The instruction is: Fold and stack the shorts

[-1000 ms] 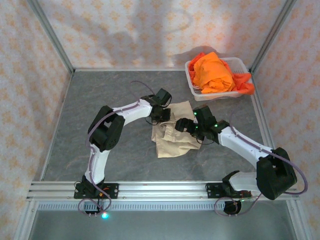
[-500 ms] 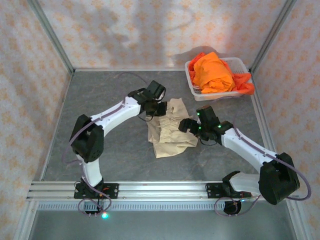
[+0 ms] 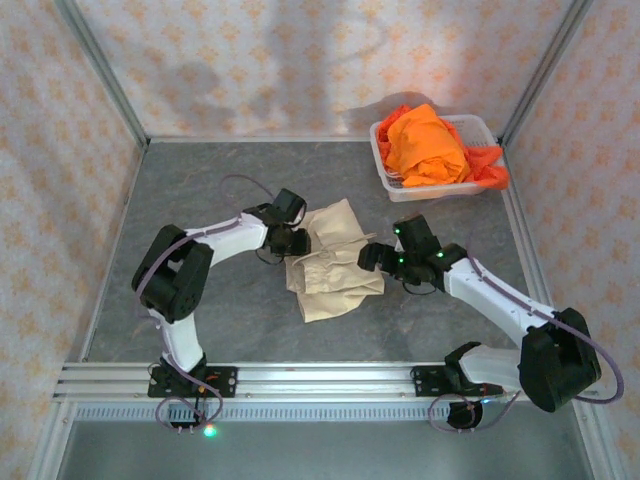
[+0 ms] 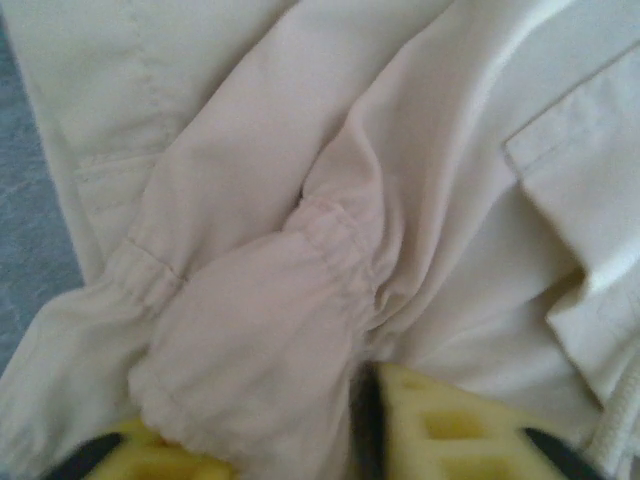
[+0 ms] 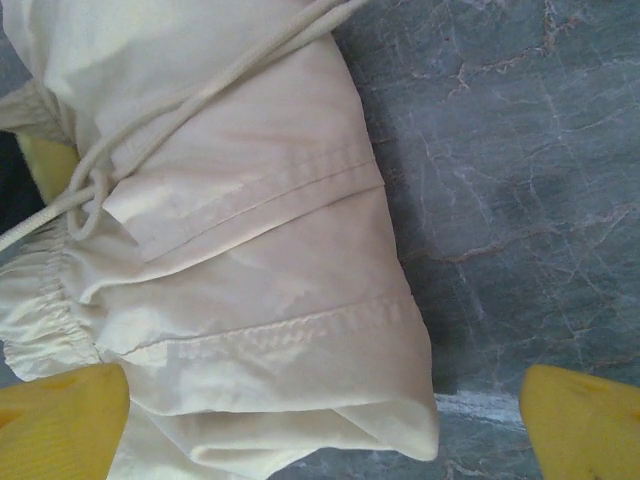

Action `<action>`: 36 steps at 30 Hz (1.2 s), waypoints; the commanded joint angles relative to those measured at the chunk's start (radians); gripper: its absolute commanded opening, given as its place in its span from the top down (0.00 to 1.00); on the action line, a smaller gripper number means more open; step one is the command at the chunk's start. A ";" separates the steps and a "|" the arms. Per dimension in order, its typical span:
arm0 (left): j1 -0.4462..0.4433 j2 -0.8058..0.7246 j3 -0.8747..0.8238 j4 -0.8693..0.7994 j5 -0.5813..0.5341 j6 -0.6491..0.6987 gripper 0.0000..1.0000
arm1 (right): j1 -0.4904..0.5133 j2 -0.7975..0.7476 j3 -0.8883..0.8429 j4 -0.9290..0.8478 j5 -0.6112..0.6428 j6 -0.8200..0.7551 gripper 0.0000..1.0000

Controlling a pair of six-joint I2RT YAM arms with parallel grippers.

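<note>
Reaching in from its base at the near left, the left arm pushes its elbow out to the left and runs its forearm rightward to the left edge of the crumpled beige cloth shorts (image 3: 330, 265). They lie mid-table on the grey marbled tabletop (image 3: 200, 200). The left gripper (image 3: 283, 240) sits at that edge. Its yellow fingers (image 4: 440, 430) stand partly apart with a gathered elastic fold of the cloth bunched between them; whether they pinch it cannot be told.

The right arm stretches low and diagonally from the near right, its wrist at the shorts' right edge. The right gripper (image 3: 372, 255) has its yellow fingertips (image 5: 60, 420) spread wide, one by the cloth's hem, the other over bare tabletop, holding nothing.

Bright orange cloth shorts (image 3: 425, 145) are heaped in the white plastic mesh basket (image 3: 480, 125) at the far right corner, well apart from both grippers.
</note>
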 commanded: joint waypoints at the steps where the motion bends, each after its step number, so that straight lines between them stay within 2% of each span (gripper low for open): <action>1: 0.010 -0.139 -0.003 0.016 -0.026 0.024 0.46 | -0.014 0.038 0.083 -0.062 -0.013 -0.113 0.00; 3: 0.010 -0.213 0.005 0.016 -0.016 0.026 0.29 | -0.029 0.099 0.143 -0.087 -0.032 -0.155 0.01; 8: 0.010 -0.393 -0.021 0.025 -0.035 0.036 0.01 | -0.064 0.289 0.287 -0.111 -0.094 -0.226 0.08; 15: 0.011 -0.596 -0.142 0.059 -0.070 0.045 0.00 | -0.063 0.537 0.471 -0.172 -0.087 -0.300 0.23; 22: 0.013 -0.684 -0.216 0.051 -0.092 0.049 0.00 | -0.063 0.691 0.559 -0.174 -0.099 -0.288 0.35; 25: 0.015 -0.692 -0.222 0.045 -0.096 0.050 0.00 | -0.063 0.730 0.562 -0.167 -0.080 -0.277 0.44; 28: 0.017 -0.696 -0.223 0.043 -0.096 0.051 0.00 | -0.064 0.744 0.551 -0.169 -0.023 -0.269 0.63; 29: 0.016 -0.698 -0.222 0.045 -0.095 0.051 0.00 | -0.064 0.741 0.544 -0.171 0.009 -0.266 0.72; 32: 0.018 -0.706 -0.223 0.045 -0.101 0.055 0.00 | -0.065 0.710 0.527 -0.201 0.157 -0.268 0.96; 33: 0.017 -0.711 -0.222 0.043 -0.102 0.056 0.00 | -0.067 0.695 0.523 -0.221 0.208 -0.280 1.00; 36: 0.021 -0.719 -0.225 0.041 -0.106 0.062 0.00 | -0.088 0.638 0.507 -0.282 0.328 -0.323 1.00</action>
